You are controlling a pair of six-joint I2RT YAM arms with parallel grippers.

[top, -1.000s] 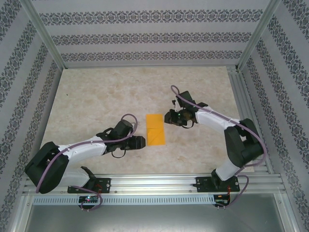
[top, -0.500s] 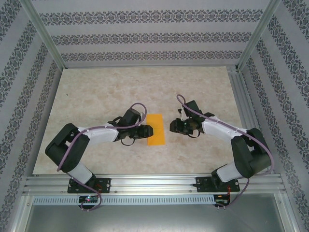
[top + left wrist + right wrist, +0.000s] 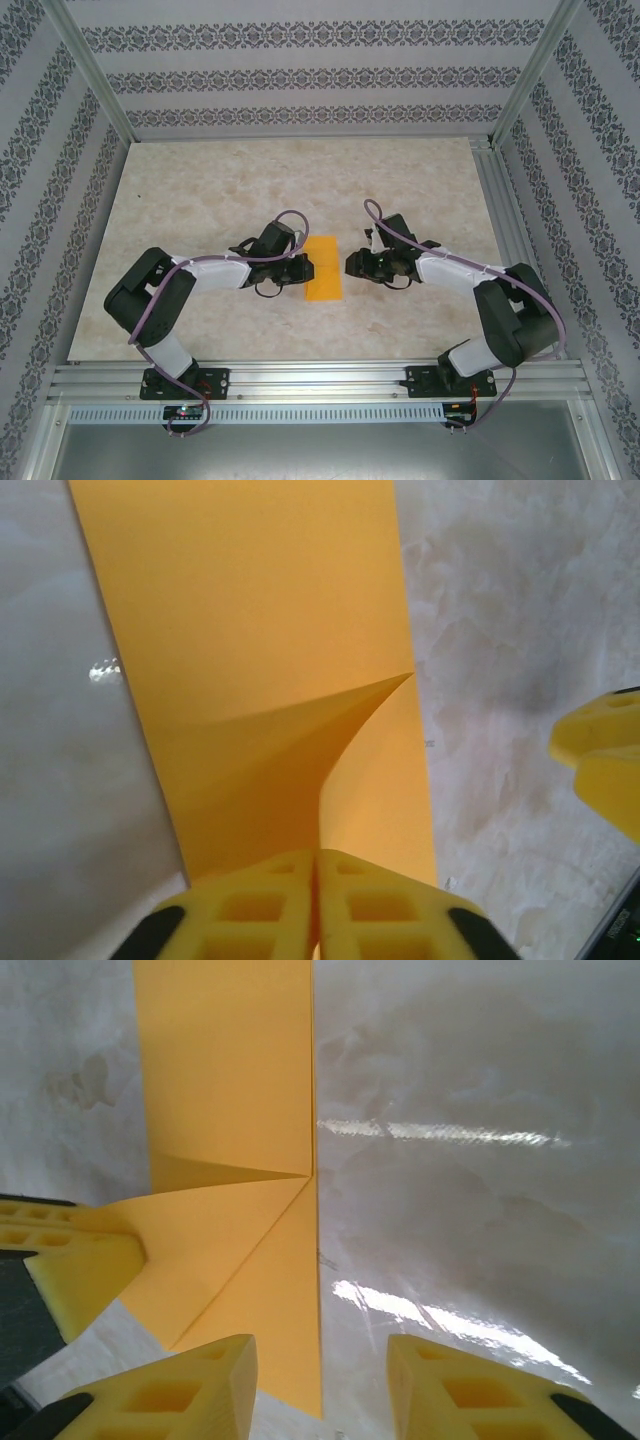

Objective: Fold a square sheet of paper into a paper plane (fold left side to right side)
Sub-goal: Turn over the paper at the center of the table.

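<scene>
Shifted inward, left jaws pinch the paper, right jaws parted alongside.

Over the last second the left arm's black gripper with yellow fingers has travelled away from the bases and to the right. It has gone from beside the near-left corner of the thin orange-yellow sheet of paper to the middle of its left edge, which it now overlaps. That arm's elbow has swung in from the far left, straightening the arm somewhat. The right arm's black gripper has come toward the bases and slightly left, staying by the sheet's right edge. In the last half second both shifted only slightly.
</scene>
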